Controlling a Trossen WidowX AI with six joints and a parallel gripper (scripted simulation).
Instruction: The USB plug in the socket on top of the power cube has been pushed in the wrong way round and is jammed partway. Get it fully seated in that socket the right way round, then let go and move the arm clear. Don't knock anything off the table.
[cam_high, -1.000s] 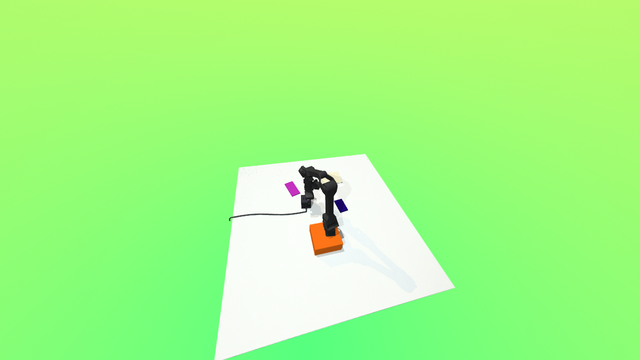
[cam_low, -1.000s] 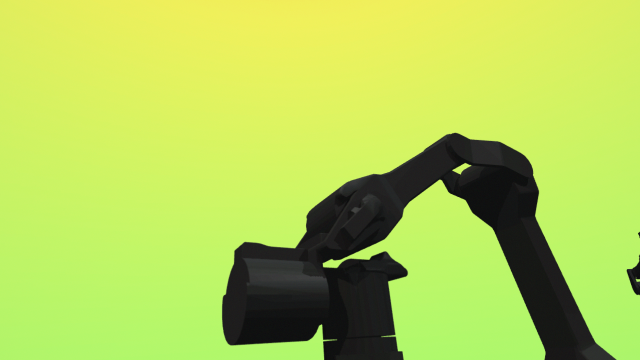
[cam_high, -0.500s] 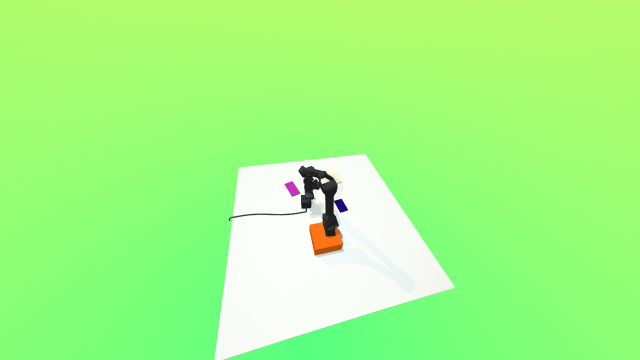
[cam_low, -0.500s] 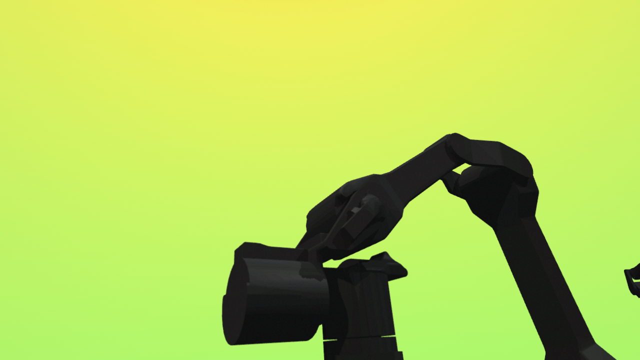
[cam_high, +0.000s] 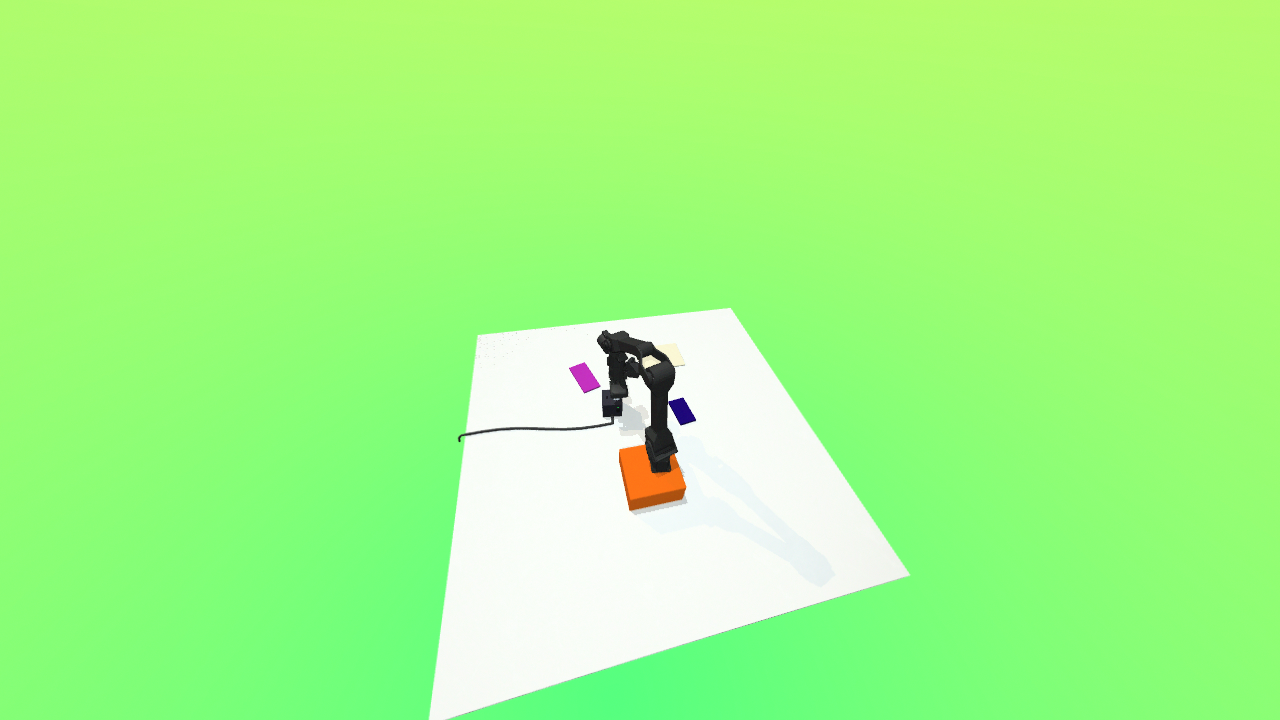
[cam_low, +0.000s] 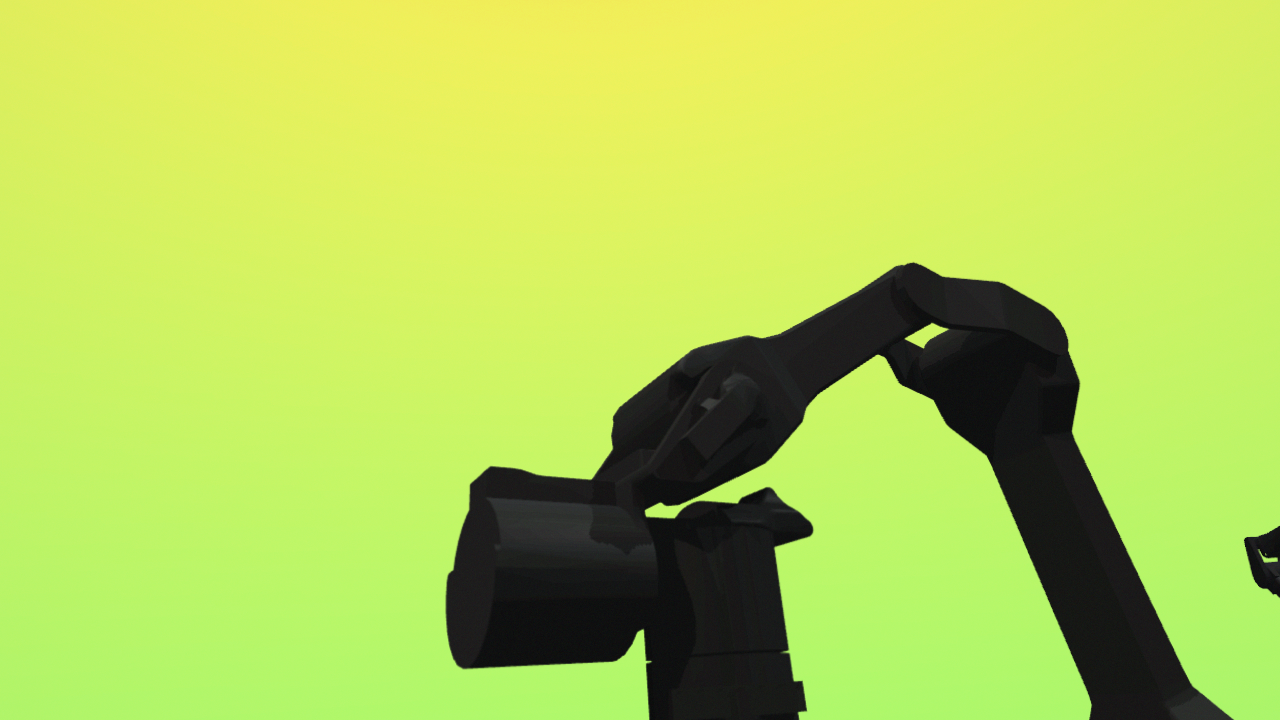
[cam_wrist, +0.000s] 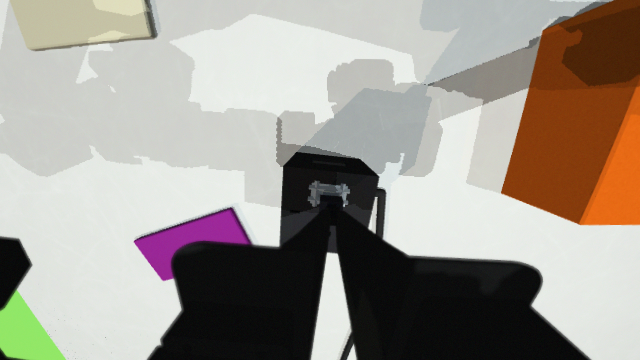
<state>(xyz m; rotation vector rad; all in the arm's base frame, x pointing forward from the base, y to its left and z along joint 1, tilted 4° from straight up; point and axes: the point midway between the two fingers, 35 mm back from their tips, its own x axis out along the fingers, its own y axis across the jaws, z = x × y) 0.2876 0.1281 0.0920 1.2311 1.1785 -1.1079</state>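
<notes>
The black power cube (cam_high: 610, 407) (cam_wrist: 300, 200) stands on the white table, below my gripper. The silvery metal rim of the socket (cam_wrist: 328, 188) shows on its top in the wrist view. My gripper (cam_wrist: 332, 217) points down at the socket, its two fingertips nearly together and shut on the small black USB plug (cam_wrist: 331, 201). The plug sits at the socket, mostly hidden by the fingertips. Which way round it is and how deep it sits I cannot tell. In the exterior view the arm hides the fingertips, and cube and plug do not show.
A black cable (cam_high: 537, 428) (cam_wrist: 381, 215) runs from the cube to the left table edge. A magenta slab (cam_high: 584, 377) (cam_wrist: 200, 237) lies near the cube, a navy slab (cam_high: 682, 411) to the right, a cream slab (cam_high: 673, 354) (cam_wrist: 85, 25) behind. The orange block (cam_high: 644, 474) (cam_wrist: 540, 150) carries the arm.
</notes>
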